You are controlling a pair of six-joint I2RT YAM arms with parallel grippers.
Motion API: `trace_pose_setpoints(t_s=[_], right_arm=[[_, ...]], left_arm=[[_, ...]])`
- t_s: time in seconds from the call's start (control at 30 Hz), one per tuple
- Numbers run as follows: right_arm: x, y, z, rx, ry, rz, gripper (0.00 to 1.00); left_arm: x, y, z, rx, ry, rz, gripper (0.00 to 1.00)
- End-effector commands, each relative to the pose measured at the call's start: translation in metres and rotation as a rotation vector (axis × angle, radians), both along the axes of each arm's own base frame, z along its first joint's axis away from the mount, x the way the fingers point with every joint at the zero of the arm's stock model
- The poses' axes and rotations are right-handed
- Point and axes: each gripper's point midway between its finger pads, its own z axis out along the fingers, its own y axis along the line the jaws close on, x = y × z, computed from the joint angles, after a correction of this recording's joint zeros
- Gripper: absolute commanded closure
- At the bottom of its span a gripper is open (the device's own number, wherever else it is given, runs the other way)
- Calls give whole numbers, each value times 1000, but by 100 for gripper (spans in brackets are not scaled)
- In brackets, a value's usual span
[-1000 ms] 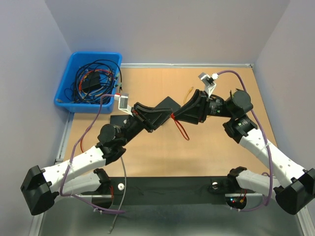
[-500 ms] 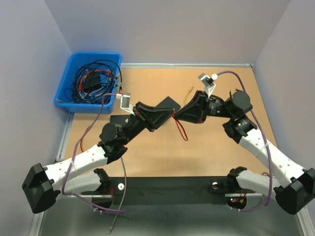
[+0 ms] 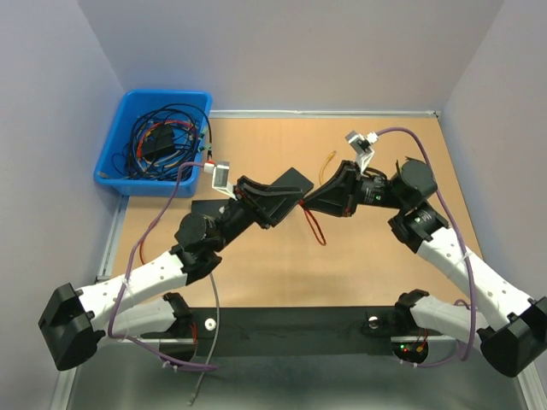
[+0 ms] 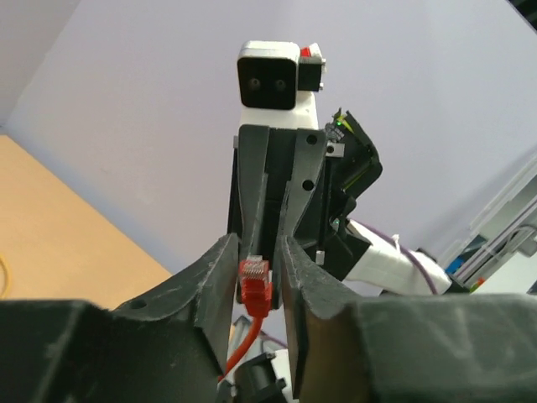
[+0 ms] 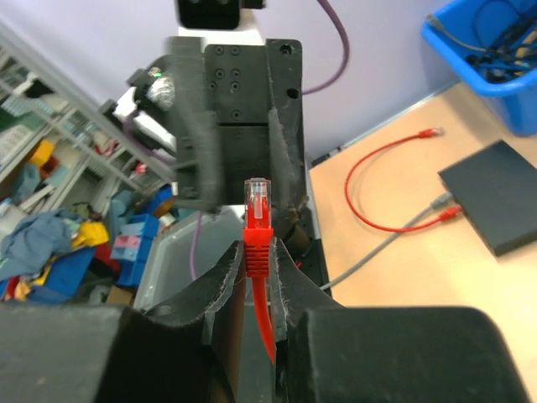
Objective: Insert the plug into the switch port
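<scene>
The plug (image 5: 257, 201) is glossy translucent red plastic. The fingers (image 5: 210, 323) are matt black plastic, faintly grainy. The desk (image 3: 256, 265) looks like smooth matt wood; the bin (image 3: 114, 162) beside it is shiny blue plastic.

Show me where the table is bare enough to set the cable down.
Two bare patches: the far strip of table along the back wall, right of the bin; and the near-centre stretch between the red cable and the black strip. Crowded: the middle, where the left gripper and right gripper meet by the switch.
</scene>
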Motion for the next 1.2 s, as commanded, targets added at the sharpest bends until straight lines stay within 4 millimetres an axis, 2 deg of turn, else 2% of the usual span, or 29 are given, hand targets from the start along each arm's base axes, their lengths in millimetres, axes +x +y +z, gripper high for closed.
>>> trace_pose_setpoints(t_s=[0.0, 0.03, 0.07, 0.17, 0.2, 0.23, 0.27, 0.3, 0.37, 0.47, 0.5, 0.53, 0.63, 0.7, 0.83, 0.87, 0.97, 1.03, 1.07, 1.1, 1.17], right_arm=[[15, -6, -9, -67, -24, -130, 99], [18, -7, -9, -75, -40, -149, 100], [25, -10, -14, -98, -20, -196, 100], [36, -18, -24, -166, -26, -284, 100], [48, -25, -28, -200, -22, -364, 100], [57, -28, -34, -243, -24, -407, 100], [65, -35, -41, -298, -59, -453, 100], [78, -46, -49, -371, -37, -541, 100], [99, -64, -72, -502, -15, -663, 100], [115, -76, -100, -612, 33, -743, 100], [120, -79, -125, -679, 79, -757, 100], [121, -79, -141, -708, 123, -757, 100], [119, -78, -195, -802, 226, -723, 100], [119, -74, -213, -795, 261, -714, 100], [110, -64, -254, -798, 335, -650, 100], [110, -54, -253, -763, 327, -618, 99], [107, -36, -268, -750, 331, -569, 100], [104, -30, -280, -763, 334, -552, 100], [105, -26, -288, -768, 337, -546, 99], [105, -25, -294, -772, 345, -546, 99], [106, -21, -299, -767, 351, -536, 100]], left_arm=[[-4, 12, 22, -33, -48, 37, 46], [-2, 13, 13, -11, -31, 47, 43], [-2, 18, 15, -19, -28, 66, 39], [5, 23, 3, 33, 4, 118, 35], [8, 23, -1, 57, 14, 132, 35], [12, 20, -16, 118, 47, 143, 34], [19, 23, -16, 139, 66, 180, 34], [31, 25, -36, 216, 123, 237, 34], [50, 33, -51, 280, 182, 317, 34], [70, 38, -90, 396, 273, 362, 35], [81, 46, -99, 413, 302, 391, 35], [87, 48, -113, 438, 327, 400, 35], [108, 62, -130, 475, 352, 429, 36], [119, 63, -143, 516, 358, 429, 37], [144, 66, -148, 561, 306, 429, 36], [149, 63, -158, 588, 305, 409, 36], [168, 60, -177, 604, 304, 367, 37], [180, 59, -186, 615, 302, 356, 37], [188, 56, -201, 639, 315, 329, 37], [194, 55, -204, 652, 306, 329, 38], [203, 53, -216, 679, 309, 325, 38]])
